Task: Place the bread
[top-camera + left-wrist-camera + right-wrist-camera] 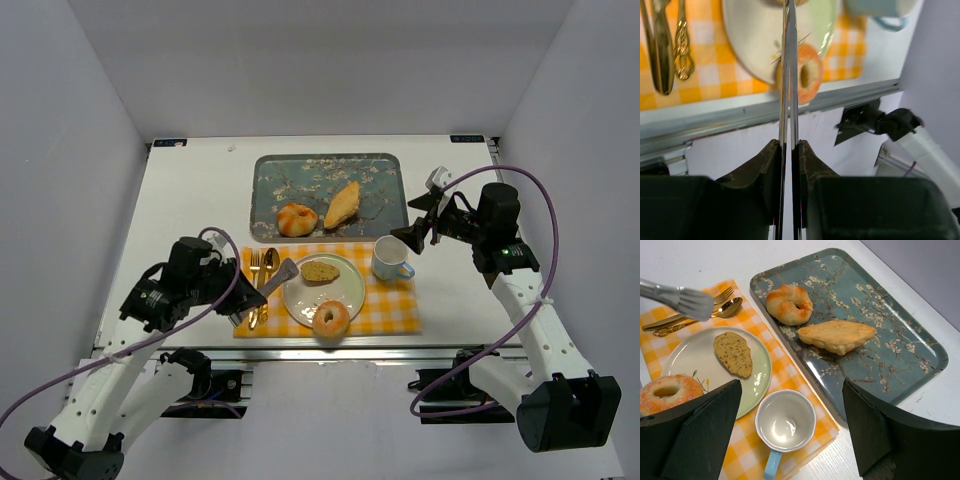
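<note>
On plate (348,292), bread slice (320,271); left pincer (789,148) grips tongs (281,273).

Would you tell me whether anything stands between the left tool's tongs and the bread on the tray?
Nothing visible: only the low rim of the blue floral tray separates the metal tongs from the round golden roll.

Yellow-checked placemat (396,306), blossom-patterned teal tray (380,180)

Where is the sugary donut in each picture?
Top external: donut low centre, on the plate's near rim.
Left wrist: donut upper middle, partly behind the tongs, on the plate rim.
Right wrist: donut bottom left, on the plate edge.
Shared landmark: the pale green plate.
</note>
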{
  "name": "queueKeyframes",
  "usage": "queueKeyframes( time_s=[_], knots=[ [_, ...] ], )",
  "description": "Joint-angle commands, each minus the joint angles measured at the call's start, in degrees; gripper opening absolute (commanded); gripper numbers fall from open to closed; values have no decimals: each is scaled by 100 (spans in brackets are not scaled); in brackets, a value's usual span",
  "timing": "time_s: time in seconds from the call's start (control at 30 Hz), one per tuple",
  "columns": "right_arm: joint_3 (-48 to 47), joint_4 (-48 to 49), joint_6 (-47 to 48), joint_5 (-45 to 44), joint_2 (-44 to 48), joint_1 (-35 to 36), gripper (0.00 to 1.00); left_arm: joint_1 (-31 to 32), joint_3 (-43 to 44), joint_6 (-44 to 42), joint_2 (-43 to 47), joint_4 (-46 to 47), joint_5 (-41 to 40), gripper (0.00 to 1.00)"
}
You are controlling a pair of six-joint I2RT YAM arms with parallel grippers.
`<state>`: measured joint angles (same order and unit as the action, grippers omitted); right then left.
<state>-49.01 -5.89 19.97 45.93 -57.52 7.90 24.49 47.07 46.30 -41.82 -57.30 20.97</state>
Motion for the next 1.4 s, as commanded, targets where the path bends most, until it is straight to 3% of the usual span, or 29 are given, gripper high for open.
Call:
queueKeyframes(
  time_s=[0.0,0.23,0.37,0.47,0.6,0.73,0.9,1.03,1.07,1.27,1.37],
  knots=[
    [-29,70,60,153,56,1,86,12,451,116,122,166,-287,11],
    [32,62,43,153,91,10,87,12,382,-183,323,210,566,4],
    [67,53,-1,162,65,10,87,12,742,-95,596,70,-677,0],
    [120,176,-290,83,30,45,89,12,830,-139,535,471,-1322,0],
    [68,229,-493,-286,-31,133,89,3,865,-568,-191,1114,-2628,0],
    [32,176,-318,-558,-14,142,89,-329,874,-1254,-1116,1712,-3266,0],
    [94,79,-204,-673,48,150,89,-2129,322,-2132,-1636,2783,-2643,0],
    [147,18,-221,-673,39,150,89,-2536,-276,-3109,-1951,3829,-2836,0],
    [147,9,-221,-665,21,142,89,-2711,-329,-3206,-2100,4058,-2522,0],
    [6,-52,-186,-839,-23,142,89,-2959,-523,-3409,-3305,4322,-2106,3],
    [-38,-70,-353,-1085,-58,142,89,-3011,-786,-3374,-3403,4499,-2106,12]
  ],
)
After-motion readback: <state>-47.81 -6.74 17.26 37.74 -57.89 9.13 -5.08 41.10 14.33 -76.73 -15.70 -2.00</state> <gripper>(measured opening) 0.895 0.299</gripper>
